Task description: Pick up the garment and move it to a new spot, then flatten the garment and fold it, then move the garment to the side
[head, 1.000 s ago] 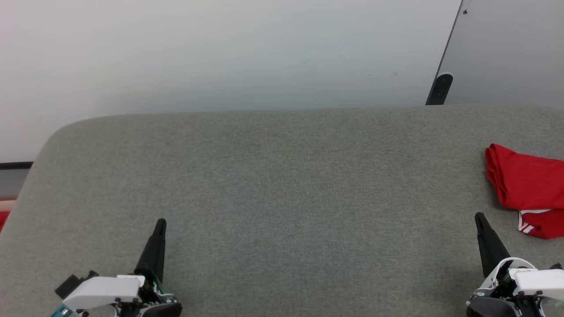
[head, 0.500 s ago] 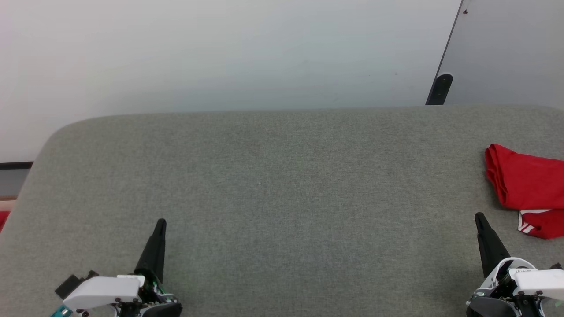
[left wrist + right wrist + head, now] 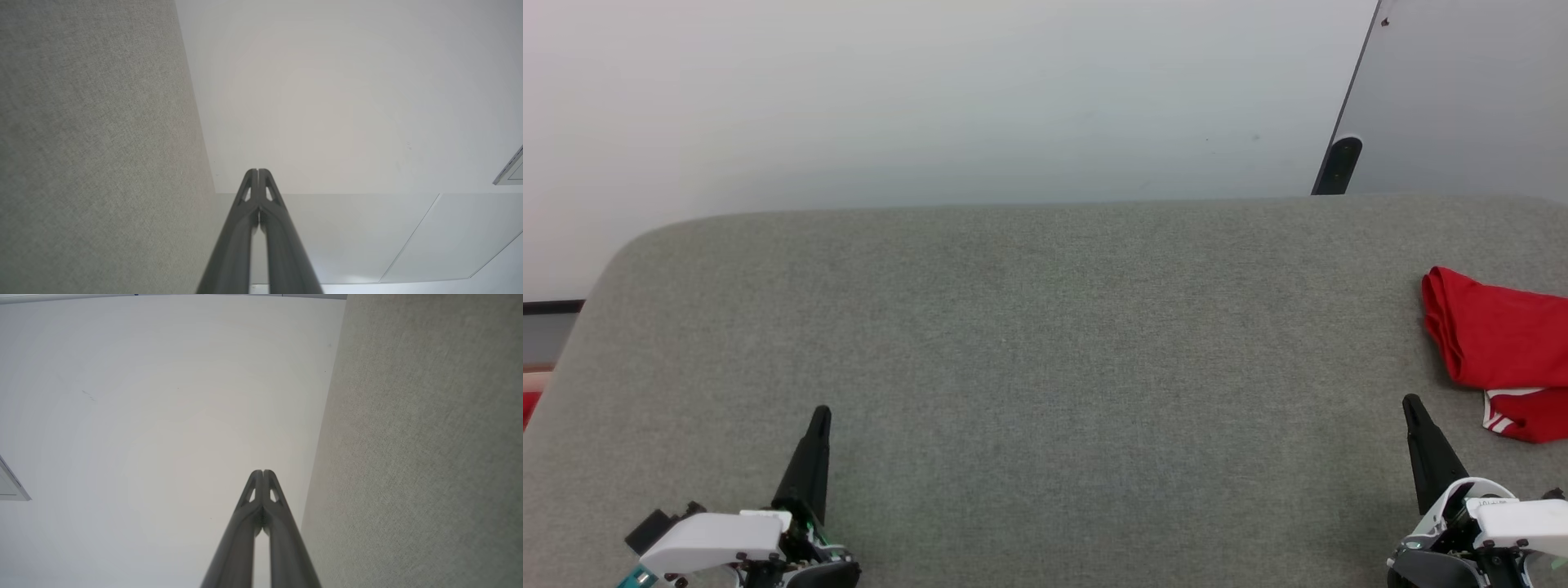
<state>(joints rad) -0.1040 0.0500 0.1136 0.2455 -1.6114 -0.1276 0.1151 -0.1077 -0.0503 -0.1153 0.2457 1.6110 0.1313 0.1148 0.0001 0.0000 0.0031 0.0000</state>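
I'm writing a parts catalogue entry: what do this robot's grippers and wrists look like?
The left gripper and right gripper match: two long dark grey fingers tapering to a point, with small triangular cut-outs near the tips. Each rises from a black base capped by a white housing. A teal part sits beside the left one's housing.

You're looking at what's reading as a lab or test room: grey fabric-covered table (image 3: 1045, 343) sitting against plain white backdrop (image 3: 931, 98).
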